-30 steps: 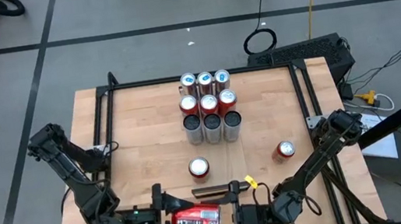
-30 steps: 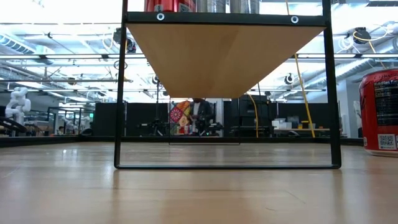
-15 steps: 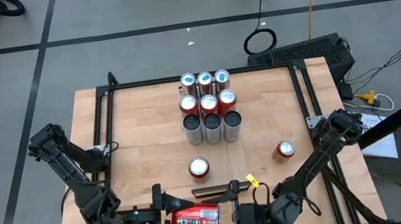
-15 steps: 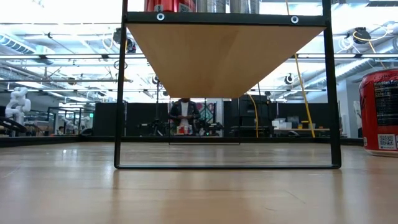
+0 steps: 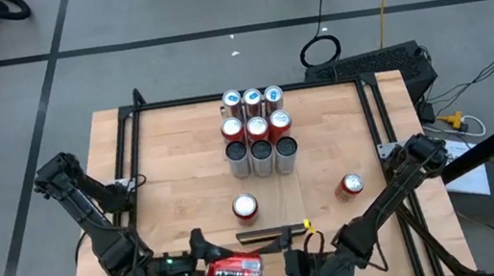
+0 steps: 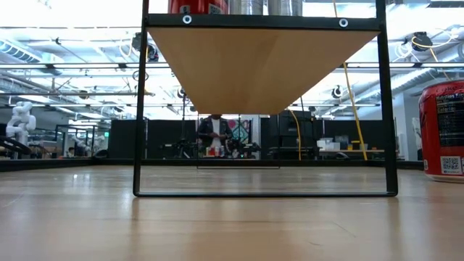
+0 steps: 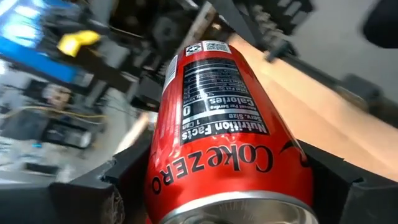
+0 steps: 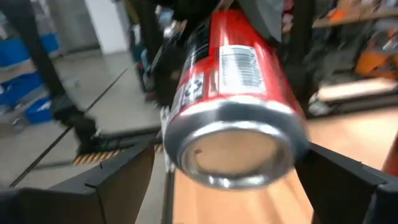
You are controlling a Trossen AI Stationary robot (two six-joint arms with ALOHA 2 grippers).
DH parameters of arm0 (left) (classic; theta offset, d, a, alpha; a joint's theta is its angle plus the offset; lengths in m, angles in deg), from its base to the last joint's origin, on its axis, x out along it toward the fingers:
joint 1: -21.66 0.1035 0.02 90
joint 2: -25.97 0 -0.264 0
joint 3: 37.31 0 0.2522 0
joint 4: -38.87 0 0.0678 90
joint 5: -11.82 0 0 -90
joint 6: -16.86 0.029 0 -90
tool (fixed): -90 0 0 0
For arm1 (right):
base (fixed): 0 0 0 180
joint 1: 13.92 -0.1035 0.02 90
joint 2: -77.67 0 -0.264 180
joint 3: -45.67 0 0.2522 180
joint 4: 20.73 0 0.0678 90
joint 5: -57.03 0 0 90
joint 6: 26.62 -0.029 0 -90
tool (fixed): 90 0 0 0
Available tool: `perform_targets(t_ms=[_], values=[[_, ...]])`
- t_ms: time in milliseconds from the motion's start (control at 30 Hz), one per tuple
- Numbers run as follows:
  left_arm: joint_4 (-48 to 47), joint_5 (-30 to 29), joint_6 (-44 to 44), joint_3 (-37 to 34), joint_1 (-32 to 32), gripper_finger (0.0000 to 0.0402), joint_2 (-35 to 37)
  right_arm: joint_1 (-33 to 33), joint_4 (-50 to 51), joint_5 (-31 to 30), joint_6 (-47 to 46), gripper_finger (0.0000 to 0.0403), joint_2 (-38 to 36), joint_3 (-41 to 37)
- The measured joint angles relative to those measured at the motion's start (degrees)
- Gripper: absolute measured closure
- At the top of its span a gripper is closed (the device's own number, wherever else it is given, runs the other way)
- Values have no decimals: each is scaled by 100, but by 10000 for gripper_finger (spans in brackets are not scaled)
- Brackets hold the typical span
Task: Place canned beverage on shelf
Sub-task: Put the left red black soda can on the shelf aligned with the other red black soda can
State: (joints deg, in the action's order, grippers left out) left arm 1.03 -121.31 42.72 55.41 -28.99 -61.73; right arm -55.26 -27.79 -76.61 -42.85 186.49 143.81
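Near edge of the table (image 5: pixel 176 187): my left gripper (image 5: pixel 195 273) is clenched on a red can (image 5: pixel 235 271) lying sideways, raised off the wood. Label reads "Coke Zero", with "Nutrition Facts", "Calories 0" and "Serving Size 1 Can". My right gripper (image 5: pixel 287 253) sits just right of the can's end, fingers spread, not touching it. The shelf (image 5: pixel 264 172), far centre, carries nine upright cans (image 5: pixel 257 129). Two more red cans stand on the table: one (image 5: pixel 245 206) near centre, one (image 5: pixel 352 185) to the right.
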Motion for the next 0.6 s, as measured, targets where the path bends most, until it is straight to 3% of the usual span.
perform_targets(t_ms=[167,333,600], values=[[-504,893,-589,0,0,107,0,17,976,705,-895,48,-213,-2],[-545,1710,-609,0,6,107,0,189,1522,1631,-1356,48,-431,-2],[-556,2179,-112,0,323,110,-191,863,1850,3137,-1728,48,-506,-4]])
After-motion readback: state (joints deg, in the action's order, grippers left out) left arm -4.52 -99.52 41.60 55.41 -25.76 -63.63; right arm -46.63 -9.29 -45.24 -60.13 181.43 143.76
